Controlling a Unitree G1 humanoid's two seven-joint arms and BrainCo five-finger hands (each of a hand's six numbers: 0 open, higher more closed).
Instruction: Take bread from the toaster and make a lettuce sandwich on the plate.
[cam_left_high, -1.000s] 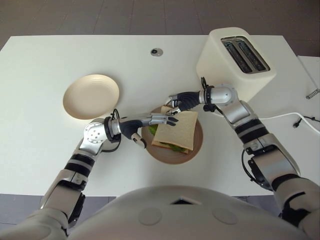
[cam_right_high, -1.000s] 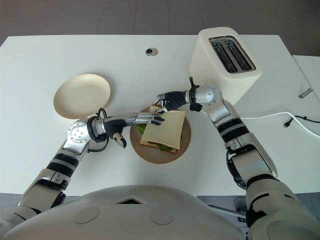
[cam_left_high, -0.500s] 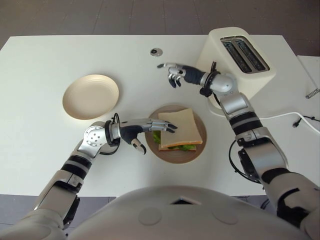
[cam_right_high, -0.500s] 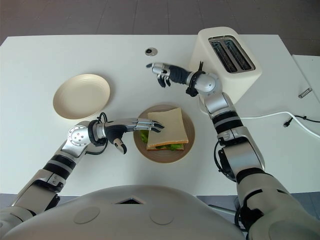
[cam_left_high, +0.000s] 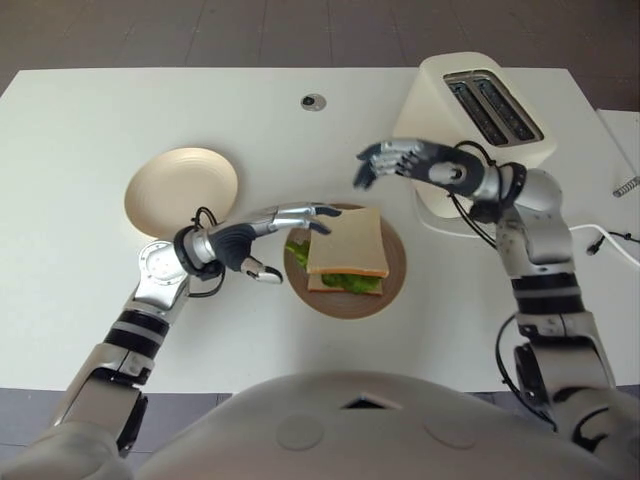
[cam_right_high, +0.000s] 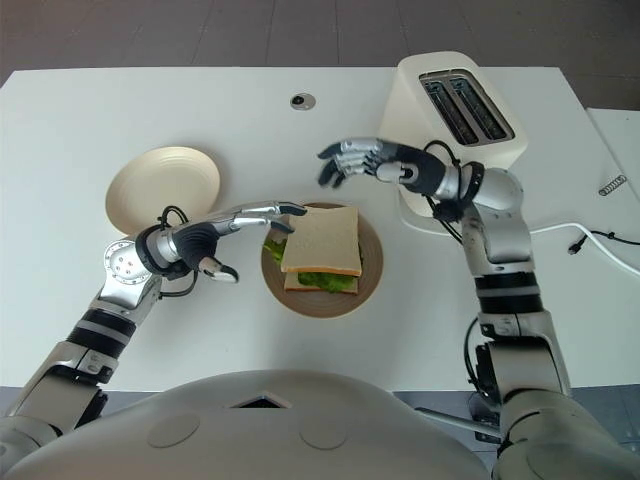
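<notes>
The sandwich (cam_left_high: 345, 258) lies on a round brown plate (cam_left_high: 392, 287) near the front middle of the white table (cam_left_high: 90, 110). It is two square slices of pale, smooth bread, with ruffled green lettuce (cam_left_high: 346, 282) showing at the front edge and the left side.

The left hand (cam_left_high: 262, 228) hovers well above the table just left of the plate. Its fingers (cam_left_high: 305, 213) are stretched out flat and hold nothing. Their tips are above the sandwich's back left corner, not touching it. The right hand (cam_left_high: 402, 160) hovers above the table between the plate and the toaster (cam_left_high: 450, 125). It is spread, bent slightly downward and empty.

The toaster is a cream, round-cornered box with two dark slots on top. It stands behind and right of the plate, close to it, so room on that side is tight. A white cable (cam_left_high: 585, 232) runs from it towards the right edge.

A shallow cream dish (cam_left_high: 180, 192) sits left of the plate, well apart from it. A small round metal fitting (cam_left_high: 314, 101) lies in the tabletop near the back.
</notes>
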